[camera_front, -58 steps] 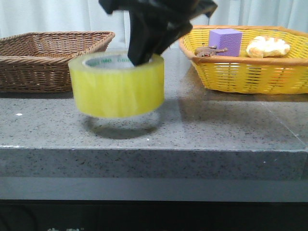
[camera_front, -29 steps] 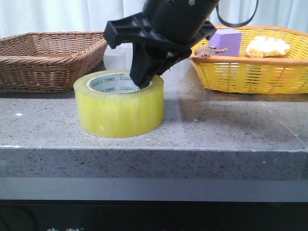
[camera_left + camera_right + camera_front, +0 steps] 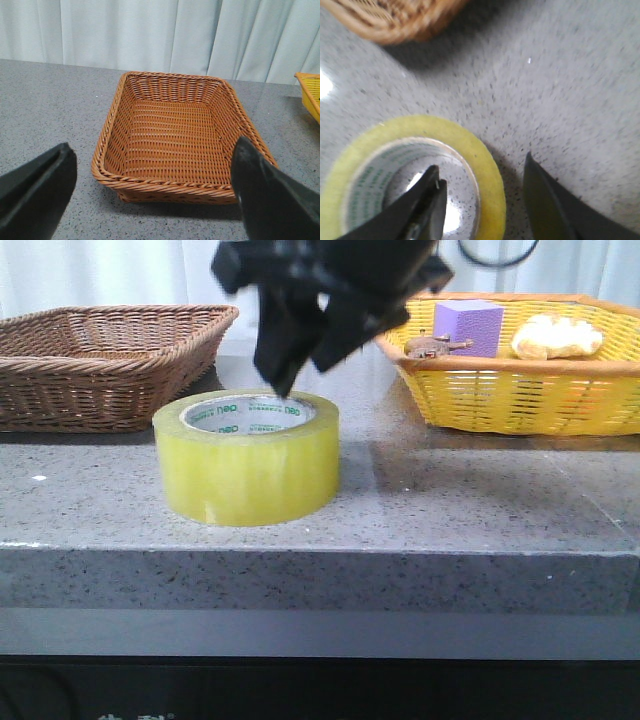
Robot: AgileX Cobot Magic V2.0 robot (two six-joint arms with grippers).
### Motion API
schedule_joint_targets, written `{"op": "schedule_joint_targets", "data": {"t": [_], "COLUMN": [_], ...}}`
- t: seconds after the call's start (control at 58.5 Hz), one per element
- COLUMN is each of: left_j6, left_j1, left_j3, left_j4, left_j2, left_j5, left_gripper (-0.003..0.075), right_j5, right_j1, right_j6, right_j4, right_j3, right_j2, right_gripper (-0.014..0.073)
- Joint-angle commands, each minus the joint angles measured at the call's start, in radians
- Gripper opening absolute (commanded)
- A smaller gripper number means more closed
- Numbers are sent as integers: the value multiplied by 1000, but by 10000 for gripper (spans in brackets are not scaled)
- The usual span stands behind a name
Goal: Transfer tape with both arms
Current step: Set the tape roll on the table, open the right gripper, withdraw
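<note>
**Tape sits free on the counter, claws spread**

The tape (image 3: pixel 247 457) stands flat on the grey table (image 3: pixel 470 510), in front of the brown basket (image 3: pixel 95 360) and left of the yellow basket (image 3: pixel 520 390). The right gripper (image 3: pixel 290 365) hovers just above its rim, jaws parted and holding nothing, one finger over the core, one outside the wall. The left gripper (image 3: pixel 150 200) is spread wide facing the brown basket. The roll looks stiff, fairly light and slick-sided; pinching the wall through the core seems the surest hold.
</note>
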Motion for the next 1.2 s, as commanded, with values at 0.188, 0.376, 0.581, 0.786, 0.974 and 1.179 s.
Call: {"op": "schedule_joint_targets", "data": {"t": [0.188,0.376,0.581,0.786,0.974,1.179], "left_j6": [-5,-5,-5,-5,-5,-5], "left_j1": [-4,-4,-4,-4,-4,-4], "left_j3": [-35,-35,-35,-35,-35,-35], "left_j4": [-2,-2,-2,-2,-2,-2], "left_j2": [7,7,7,7,7,7], "left_j5": [-79,-79,-79,-79,-79,-77], "left_gripper": [620,620,620,620,620,620], "right_j5": [-67,-65,-14,103,79,-60], "right_j1": [-3,-11,-107,-317,-482,-500], "right_j6": [-8,-8,4,46,46,46], "right_j4": [5,5,5,5,5,5], "right_j3": [-31,-31,-30,-18,99,346], "right_j2": [-149,-179,-246,-378,-559,-795], "right_gripper": [242,-18,-79,-79,-79,-79]}}
